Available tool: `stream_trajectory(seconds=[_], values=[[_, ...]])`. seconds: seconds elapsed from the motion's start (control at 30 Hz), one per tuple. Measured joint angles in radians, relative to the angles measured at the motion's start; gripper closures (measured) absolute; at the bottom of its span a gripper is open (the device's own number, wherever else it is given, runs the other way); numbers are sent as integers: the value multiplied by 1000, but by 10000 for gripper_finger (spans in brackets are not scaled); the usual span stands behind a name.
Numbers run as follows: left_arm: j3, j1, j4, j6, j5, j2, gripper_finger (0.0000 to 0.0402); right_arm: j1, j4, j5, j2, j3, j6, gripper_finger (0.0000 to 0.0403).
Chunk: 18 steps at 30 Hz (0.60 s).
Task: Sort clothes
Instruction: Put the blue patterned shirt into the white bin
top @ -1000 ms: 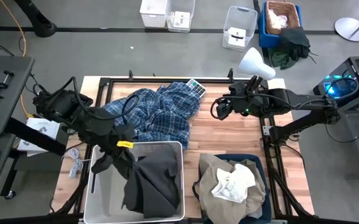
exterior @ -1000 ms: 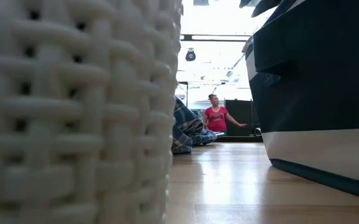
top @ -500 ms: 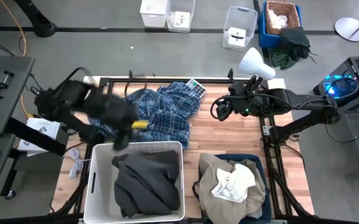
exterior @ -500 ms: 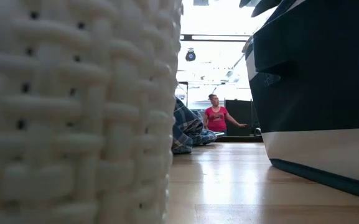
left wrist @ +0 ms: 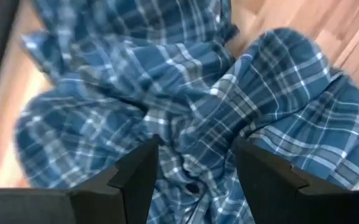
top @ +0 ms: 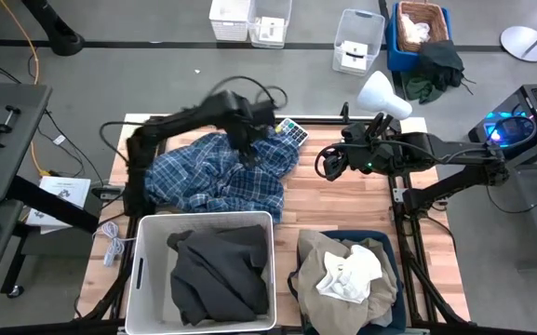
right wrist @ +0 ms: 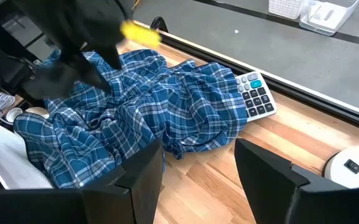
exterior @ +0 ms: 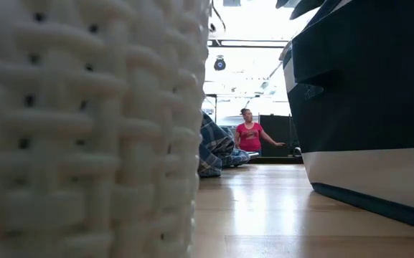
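The blue-and-white plaid shirt point(top: 214, 175) lies crumpled on the far left part of the wooden table. My left gripper point(left wrist: 195, 180) hangs open over the shirt's far right part point(top: 249, 147), its fingers standing apart above the folds. The dark grey garment point(top: 220, 272) lies heaped in the white basket point(top: 147, 279) at the near edge. The beige garment point(top: 328, 249) and the white one point(top: 350, 274) on top of it fill the dark blue basket point(top: 394, 256). My right gripper point(top: 327, 164) waits open right of the shirt, holding nothing point(right wrist: 198, 180).
A calculator point(top: 293, 130) lies at the shirt's far right corner point(right wrist: 257, 93). A white dome-shaped object point(top: 384, 93) stands at the far right edge. Bins stand on the floor beyond the table. Bare wood point(top: 328, 200) shows between shirt and the dark blue basket. A person point(exterior: 248, 136) stands in the room behind.
My left gripper has let go of the dark grey garment, which has fallen from hanging over the white basket into a heap inside it. The left arm has then swung down and toward the table's far edge, ending over the plaid shirt.
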Motion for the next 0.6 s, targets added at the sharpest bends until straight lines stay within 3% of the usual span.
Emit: stream_trajectory(seconds=[0.33, 0.6], values=[[-5, -40, 115, -80, -5, 98, 199, 0, 0, 5, 0, 0, -3, 208], [-165, -42, 151, -135, -66, 87, 199, 0, -2, 5, 0, 0, -3, 208]])
